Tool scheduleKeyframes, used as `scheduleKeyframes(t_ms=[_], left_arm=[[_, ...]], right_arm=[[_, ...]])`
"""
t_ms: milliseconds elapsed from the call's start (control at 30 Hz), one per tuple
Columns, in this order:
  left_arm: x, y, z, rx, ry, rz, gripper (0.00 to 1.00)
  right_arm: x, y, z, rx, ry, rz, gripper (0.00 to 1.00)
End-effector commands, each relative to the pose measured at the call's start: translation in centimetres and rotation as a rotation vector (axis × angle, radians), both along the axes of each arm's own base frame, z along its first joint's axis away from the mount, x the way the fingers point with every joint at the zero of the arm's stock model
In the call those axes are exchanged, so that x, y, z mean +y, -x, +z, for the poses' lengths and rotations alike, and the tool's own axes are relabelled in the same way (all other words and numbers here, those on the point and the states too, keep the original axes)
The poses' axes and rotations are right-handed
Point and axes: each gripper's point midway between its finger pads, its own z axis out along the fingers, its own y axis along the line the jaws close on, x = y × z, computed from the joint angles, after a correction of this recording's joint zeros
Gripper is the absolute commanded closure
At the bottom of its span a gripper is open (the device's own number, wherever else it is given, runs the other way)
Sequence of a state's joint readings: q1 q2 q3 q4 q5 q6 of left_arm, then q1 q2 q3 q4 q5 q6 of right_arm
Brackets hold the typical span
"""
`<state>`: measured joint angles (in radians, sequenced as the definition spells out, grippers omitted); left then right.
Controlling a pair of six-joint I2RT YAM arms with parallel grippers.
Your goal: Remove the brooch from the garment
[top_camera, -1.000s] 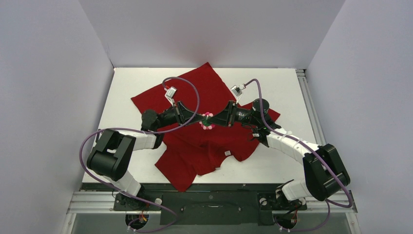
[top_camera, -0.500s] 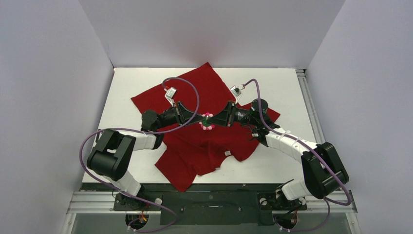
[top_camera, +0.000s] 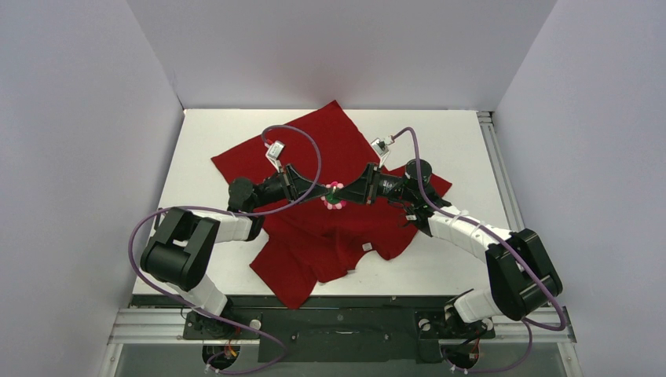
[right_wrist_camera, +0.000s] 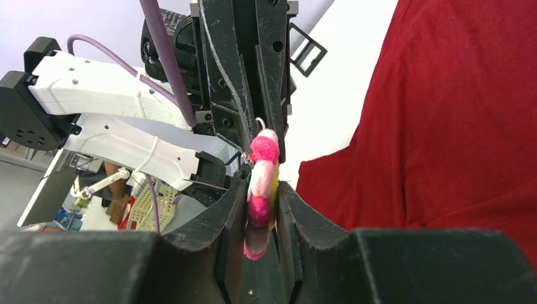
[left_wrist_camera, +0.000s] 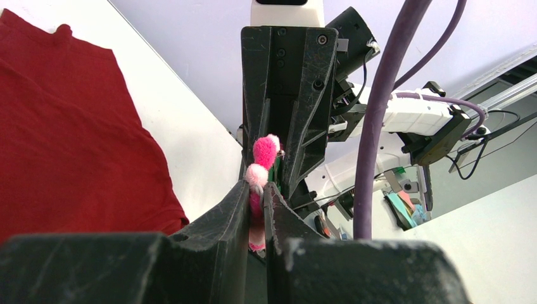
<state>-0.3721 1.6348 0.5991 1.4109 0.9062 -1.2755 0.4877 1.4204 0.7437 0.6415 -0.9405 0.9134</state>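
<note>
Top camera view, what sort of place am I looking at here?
Probably a robot test cell in a lab: plain white walls box in a white table, a left arm and right arm are bolted to a metal rail, and a red T-shirt lies spread out.

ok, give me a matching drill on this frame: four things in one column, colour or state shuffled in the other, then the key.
1 brooch
2 garment
3 neck tag
4 cable

A purple, trailing from an arm
B pink, pinched by left gripper
C dark red, lying on the table
D white, on the cloth toward the arm bases

Pairs: 1-B, 2-C, 3-D, 4-A
</note>
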Motion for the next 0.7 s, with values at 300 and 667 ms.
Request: scheduleKeyframes(t_ms=[300,667], left_arm=[[0.12,0.0,0.76,-0.052,0.031,0.014,1.0],[0.53,-0.32,0.75,-0.109,-0.018,0.027,0.2]], right_arm=[[0.59,-0.33,0.42,-0.051,-0.011,0.006,0.85],[0.4,-0.28,0.35,-0.057,-0.016,0.009,1.0]])
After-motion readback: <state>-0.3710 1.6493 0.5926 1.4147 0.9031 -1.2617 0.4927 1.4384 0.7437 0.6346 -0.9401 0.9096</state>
